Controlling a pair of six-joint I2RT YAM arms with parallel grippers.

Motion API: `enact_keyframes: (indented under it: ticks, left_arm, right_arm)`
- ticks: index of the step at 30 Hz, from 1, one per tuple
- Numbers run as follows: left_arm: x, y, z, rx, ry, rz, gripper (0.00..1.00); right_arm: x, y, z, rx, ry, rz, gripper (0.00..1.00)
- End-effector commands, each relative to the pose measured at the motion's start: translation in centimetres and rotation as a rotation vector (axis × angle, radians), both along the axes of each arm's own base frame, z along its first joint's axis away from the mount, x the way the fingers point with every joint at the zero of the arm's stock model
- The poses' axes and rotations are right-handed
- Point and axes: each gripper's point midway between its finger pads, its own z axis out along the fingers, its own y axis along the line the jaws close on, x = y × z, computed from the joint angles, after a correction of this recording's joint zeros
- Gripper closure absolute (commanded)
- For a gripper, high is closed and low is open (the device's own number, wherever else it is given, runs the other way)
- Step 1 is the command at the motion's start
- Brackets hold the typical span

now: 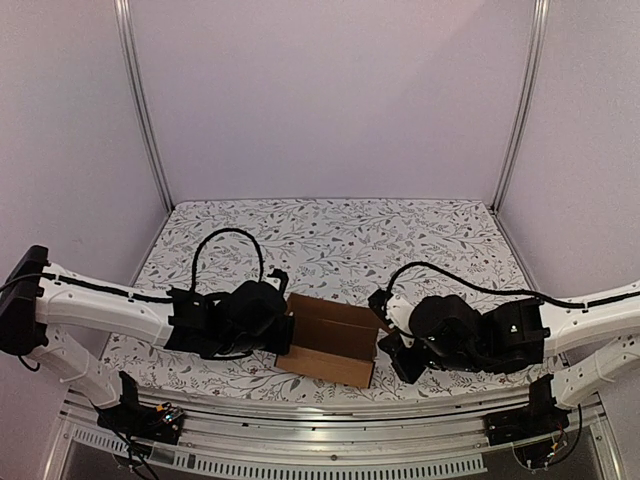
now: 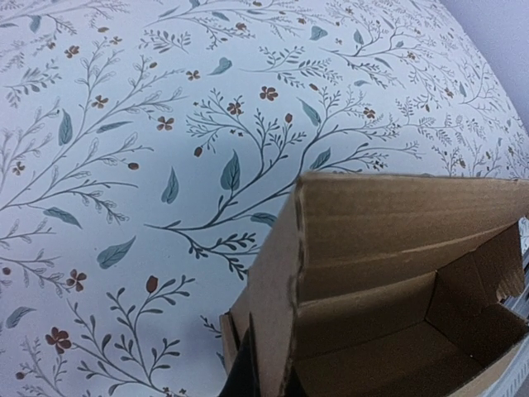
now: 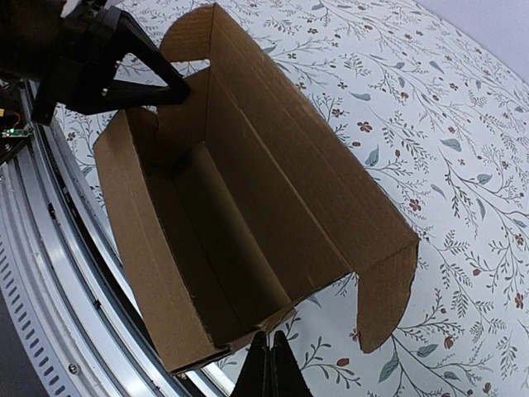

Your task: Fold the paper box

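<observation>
Brown paper box — left hand pinch, right-wrist view.

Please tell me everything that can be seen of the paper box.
The paper box is plain brown corrugated cardboard, an oblong carton lying on the flowered table, open on top and empty. Its long walls stand upright, and a rounded flap sticks out at each end. The left tool pinches one end wall. The shut right tool is near the other end, contact unclear.

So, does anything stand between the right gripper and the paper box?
Nothing visible does. The right gripper, shut, points at the right end of the paper box, very close, with no object between them. The left gripper is clamped on the box's left end wall.
</observation>
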Motion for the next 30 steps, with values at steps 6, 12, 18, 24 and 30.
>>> enact_keyframes:
  ticks: [6, 12, 18, 24, 30]
  left_arm:
    - [-0.7, -0.2, -0.5, 0.043, 0.012, -0.028, 1.00]
    - [-0.8, 0.0, -0.5, 0.043, 0.013, -0.026, 1.00]
    - [-0.8, 0.0, -0.4, 0.040, 0.011, -0.024, 1.00]
    - [-1.0, -0.1, -0.3, 0.042, 0.005, -0.030, 1.00]
    - [-1.1, 0.0, -0.3, 0.044, 0.001, -0.030, 1.00]
  right_arm:
    - [0.5, -1.4, -4.1, -0.111, 0.047, -0.099, 1.00]
    - [1.2, -1.2, -5.4, -0.150, 0.055, -0.127, 1.00]
    - [1.4, 1.0, -5.0, -0.126, 0.047, -0.086, 1.00]
    - [1.7, 3.2, -4.3, -0.120, 0.025, -0.042, 1.00]
    - [1.5, 4.0, -4.2, -0.129, 0.021, -0.010, 1.00]
